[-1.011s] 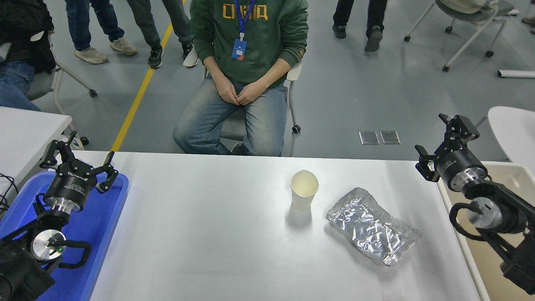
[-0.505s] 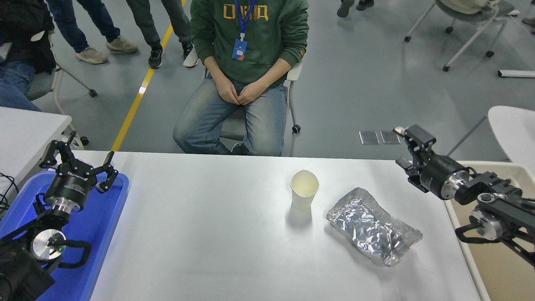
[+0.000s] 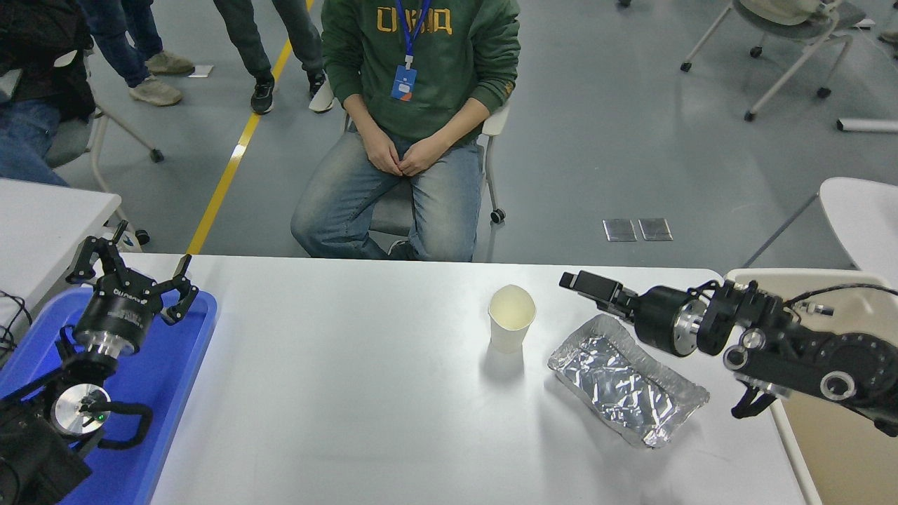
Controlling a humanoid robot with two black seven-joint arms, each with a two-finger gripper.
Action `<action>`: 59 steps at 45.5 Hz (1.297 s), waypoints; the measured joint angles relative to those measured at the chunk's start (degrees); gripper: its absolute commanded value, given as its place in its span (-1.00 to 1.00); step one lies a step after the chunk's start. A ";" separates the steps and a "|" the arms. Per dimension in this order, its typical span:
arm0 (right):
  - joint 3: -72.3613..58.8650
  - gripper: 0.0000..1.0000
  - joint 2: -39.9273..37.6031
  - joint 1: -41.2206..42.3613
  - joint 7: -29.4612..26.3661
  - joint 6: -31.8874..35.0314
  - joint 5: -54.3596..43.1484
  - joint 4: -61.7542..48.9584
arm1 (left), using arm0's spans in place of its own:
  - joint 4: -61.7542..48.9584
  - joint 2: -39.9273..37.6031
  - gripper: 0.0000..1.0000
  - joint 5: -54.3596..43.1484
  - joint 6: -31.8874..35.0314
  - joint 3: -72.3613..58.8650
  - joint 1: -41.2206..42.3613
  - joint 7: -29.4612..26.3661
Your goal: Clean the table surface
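Bench: white, wide.
Cup: upright, mid-bench.
Foil tray: right of cup.
Right tool: above foil tray's far end, pointing left.
Left tool: spread, over blue tray.

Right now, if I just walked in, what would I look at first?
Probably the black right gripper stretched out sideways above the white table, hanging over the far end of a crinkly silver foil tray. Just left of that stands a pale paper cup, upright. A person in a green sweatshirt sits behind the table, and the left gripper waits over a blue tray.
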 measured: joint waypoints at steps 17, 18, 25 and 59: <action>-10.21 1.00 9.40 5.33 -0.21 3.60 0.02 -9.48 | 0.01 0.00 1.00 0.00 0.00 -0.01 0.00 0.00; -10.42 1.00 9.86 5.48 -0.24 4.11 0.04 -10.18 | 0.01 0.00 1.00 0.00 0.00 -0.02 0.00 0.00; -11.10 1.00 12.28 6.39 -0.49 6.80 0.10 -13.67 | 0.01 0.00 1.00 0.00 0.00 -0.04 0.00 0.00; -12.31 0.96 25.20 5.03 -0.94 17.57 0.00 -34.13 | 0.01 0.00 1.00 0.00 0.00 -0.05 0.00 -0.01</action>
